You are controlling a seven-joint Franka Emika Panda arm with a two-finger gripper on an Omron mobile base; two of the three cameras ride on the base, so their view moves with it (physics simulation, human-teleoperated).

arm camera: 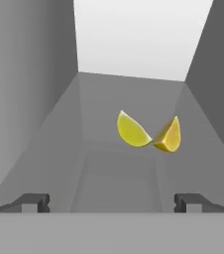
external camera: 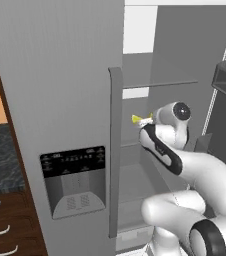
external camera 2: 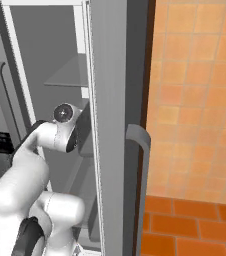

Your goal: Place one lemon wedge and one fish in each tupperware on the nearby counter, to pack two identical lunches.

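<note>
two lemon wedges [arm camera: 134,130] [arm camera: 168,135] sit side by side on a grey fridge shelf [arm camera: 119,173], tips touching, beyond the gripper [arm camera: 111,202]. the left wedge shows its yellow-green rind, the right one its orange-yellow flesh. gripper fingers [arm camera: 32,202] stand wide apart, holding nothing, with the wedges ahead, right of the centre line. the arm [external camera: 185,170] reaches into the open fridge [external camera: 60,100], past the door handle [external camera: 115,150]. a strip of speckled counter [external camera: 2,160] lies at far left.
</note>
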